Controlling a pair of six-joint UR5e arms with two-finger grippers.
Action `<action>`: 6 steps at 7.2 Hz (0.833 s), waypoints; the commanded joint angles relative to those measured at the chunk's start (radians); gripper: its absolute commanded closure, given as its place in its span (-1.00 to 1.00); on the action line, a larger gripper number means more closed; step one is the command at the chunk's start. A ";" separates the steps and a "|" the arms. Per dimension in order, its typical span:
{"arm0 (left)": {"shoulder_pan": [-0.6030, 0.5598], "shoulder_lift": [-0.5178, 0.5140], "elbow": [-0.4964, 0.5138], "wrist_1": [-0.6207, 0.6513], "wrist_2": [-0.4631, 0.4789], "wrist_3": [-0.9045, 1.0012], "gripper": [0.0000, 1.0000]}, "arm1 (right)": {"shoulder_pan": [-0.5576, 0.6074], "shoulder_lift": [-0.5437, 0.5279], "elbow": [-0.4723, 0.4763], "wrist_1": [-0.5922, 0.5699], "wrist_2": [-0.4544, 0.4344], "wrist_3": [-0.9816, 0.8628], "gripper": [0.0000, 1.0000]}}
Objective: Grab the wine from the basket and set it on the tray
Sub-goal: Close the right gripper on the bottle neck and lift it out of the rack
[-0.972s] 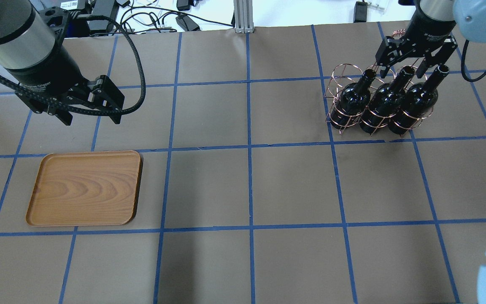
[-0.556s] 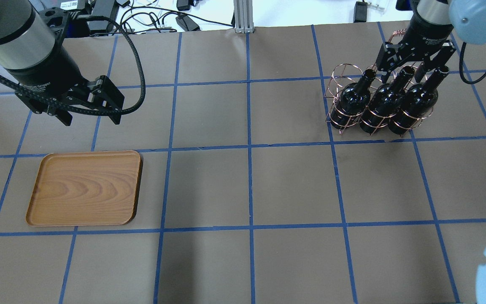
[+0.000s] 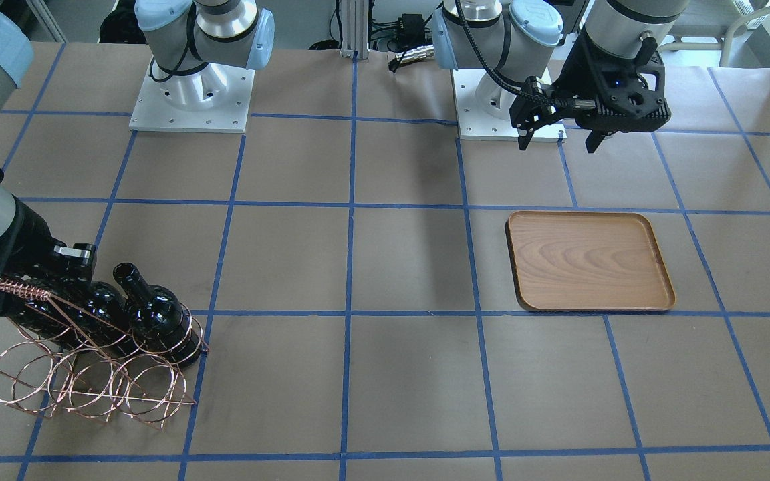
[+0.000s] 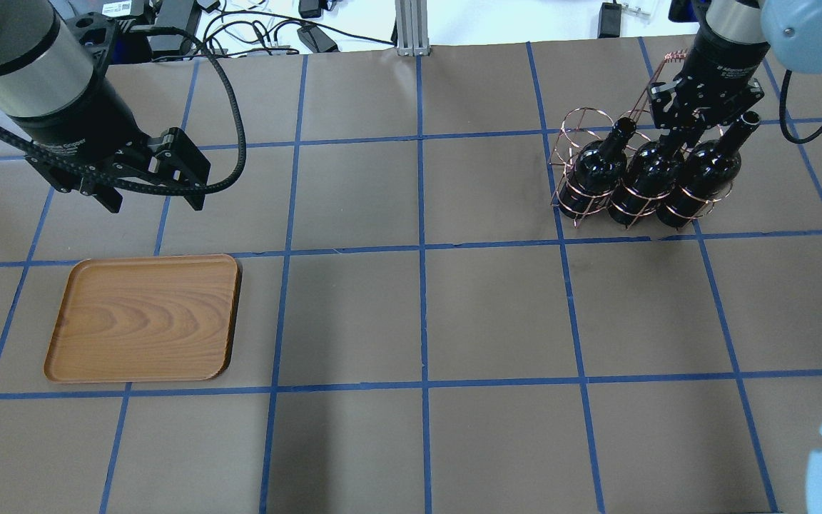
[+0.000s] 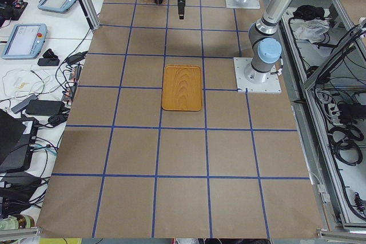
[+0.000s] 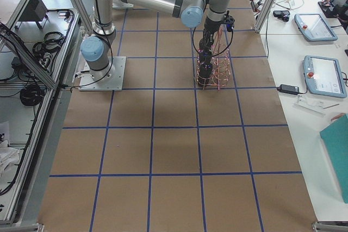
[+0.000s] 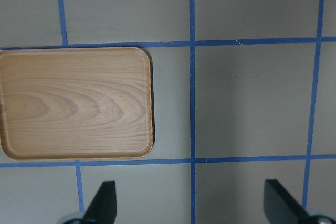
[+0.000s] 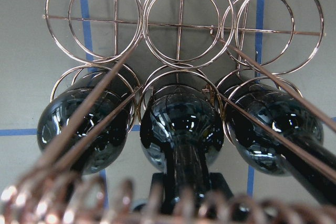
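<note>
Three black wine bottles stand in the copper wire basket at the far right: left, middle and right. My right gripper is over the middle bottle and shut on its neck. The right wrist view shows that neck running in between the pads, with the basket's empty rings behind. The wooden tray lies empty at the near left. My left gripper is open and empty, hovering beyond the tray's far edge; the tray also shows in the left wrist view.
The basket's coiled handle leans across my right gripper in the front view, and a second row of empty rings faces the operators' side. Brown paper with blue tape lines covers the table. Cables lie past the far edge.
My right gripper has come down onto the middle bottle's neck and its fingers have closed in on it. The left arm, tray and basket have not moved.
</note>
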 commanded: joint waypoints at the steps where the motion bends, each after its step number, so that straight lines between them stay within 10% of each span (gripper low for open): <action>1: 0.001 0.000 0.000 0.000 0.000 0.000 -1.00 | -0.001 -0.029 -0.031 0.046 -0.014 -0.004 1.00; 6: 0.002 0.000 0.000 0.006 0.000 0.000 -1.00 | 0.011 -0.302 -0.194 0.449 -0.028 0.005 1.00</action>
